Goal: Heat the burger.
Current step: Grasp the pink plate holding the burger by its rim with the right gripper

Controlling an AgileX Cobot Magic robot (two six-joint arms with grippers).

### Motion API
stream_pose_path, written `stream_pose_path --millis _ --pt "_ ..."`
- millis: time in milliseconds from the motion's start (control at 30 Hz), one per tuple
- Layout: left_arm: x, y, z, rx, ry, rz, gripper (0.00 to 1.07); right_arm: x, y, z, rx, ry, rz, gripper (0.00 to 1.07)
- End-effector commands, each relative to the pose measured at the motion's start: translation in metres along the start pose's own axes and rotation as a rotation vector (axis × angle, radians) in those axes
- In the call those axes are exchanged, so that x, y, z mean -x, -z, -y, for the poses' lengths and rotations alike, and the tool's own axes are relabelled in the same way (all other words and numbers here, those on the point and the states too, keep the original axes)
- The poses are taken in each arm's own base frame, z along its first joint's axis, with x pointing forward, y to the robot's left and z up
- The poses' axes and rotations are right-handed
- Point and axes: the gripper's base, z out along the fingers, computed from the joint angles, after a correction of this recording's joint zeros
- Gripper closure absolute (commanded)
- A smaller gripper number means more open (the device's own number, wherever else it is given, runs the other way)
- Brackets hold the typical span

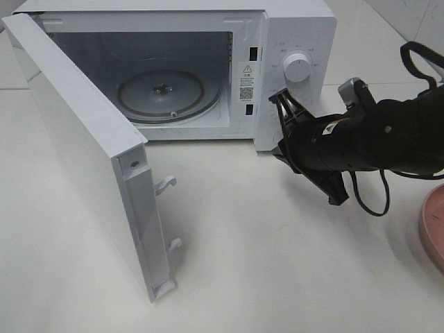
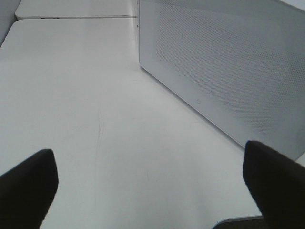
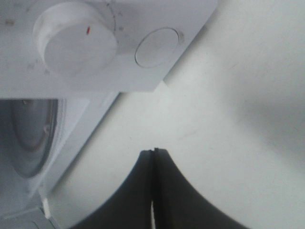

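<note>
- burger: it does not appear in any of the three views. you cannot confirm its position from here.
- the only likely place for it is the pink plate (image 1: pixel 434 232), which shows as a cut-off rim at the right edge of the high view. whether the burger sits on it cannot be told.
- handling, as a judgement: expect a light, soft, stacked item. the bun will dent under pressure, and the filling layers can slide apart or tip.
- hold point, as a judgement: take it low across the sides of the bun with a gentle squeeze and keep it level. if it does rest on the plate, carrying the plate by its rim may be safer.
- right gripper (image 3: pixel 153 151): the jaws are pressed together with nothing between them. it sits just in front of the microwave (image 1: pixel 291 28) control panel, below the dial (image 1: pixel 298 67) and near the round button (image 3: pixel 157 46).
- left gripper (image 2: pixel 147 150): the jaws stand wide apart and hold nothing. it hangs over the bare table (image 1: pixel 243 243), beside the outer face of the door (image 1: pixel 76 159).
- the door is swung partly open. the glass turntable (image 1: pixel 166 94) inside has nothing on it and is ready to take the load.
- risk: the open door juts over the left side of the table, so bring the burger in from the right.
</note>
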Motion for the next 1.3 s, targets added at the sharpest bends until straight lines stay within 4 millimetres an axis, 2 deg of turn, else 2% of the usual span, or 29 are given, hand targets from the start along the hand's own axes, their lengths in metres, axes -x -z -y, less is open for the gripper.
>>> stream_pose_path --millis 33,100,167,300,367,433,467,600,767,900,1067,1133,1300 --pt "0.000 0.002 0.000 -0.006 0.004 0.027 0.09 -0.004 0.014 0.000 -0.052 0.214 -0.093 1.05" --pt "0.000 0.002 0.000 -0.006 0.004 0.027 0.09 -0.004 0.017 -0.001 -0.057 0.248 -0.110 1.05" --pt "0.000 0.002 0.000 -0.006 0.004 0.027 0.09 -0.007 0.024 0.000 -0.078 0.387 -0.170 1.05" --pt "0.000 0.002 0.000 -0.006 0.004 0.027 0.09 -0.011 0.030 0.002 -0.107 0.502 -0.243 1.04" --pt "0.000 0.002 0.000 -0.006 0.004 0.027 0.09 -0.015 0.039 0.006 -0.140 0.655 -0.335 1.04" --pt "0.000 0.002 0.000 -0.006 0.004 0.027 0.09 -0.016 0.042 0.007 -0.150 0.693 -0.356 1.03" --pt "0.000 0.002 0.000 -0.006 0.004 0.027 0.09 -0.016 0.048 0.009 -0.167 0.770 -0.387 1.03" --pt "0.000 0.002 0.000 -0.006 0.004 0.027 0.09 -0.014 0.059 0.010 -0.196 0.880 -0.423 1.02" --pt "0.000 0.002 0.000 -0.006 0.004 0.027 0.09 -0.005 0.083 0.012 -0.262 1.069 -0.449 1.01" --pt "0.000 0.002 0.000 -0.006 0.004 0.027 0.09 0.000 0.094 0.013 -0.294 1.116 -0.454 1.00" --pt "0.000 0.002 0.000 -0.006 0.004 0.027 0.09 0.018 0.110 0.017 -0.360 1.110 -0.443 0.98" --pt "0.000 0.002 0.000 -0.006 0.004 0.027 0.09 0.031 0.118 0.021 -0.408 1.120 -0.436 0.97" --pt "0.000 0.002 0.000 -0.006 0.004 0.027 0.09 0.046 0.127 0.027 -0.466 1.146 -0.433 0.94"
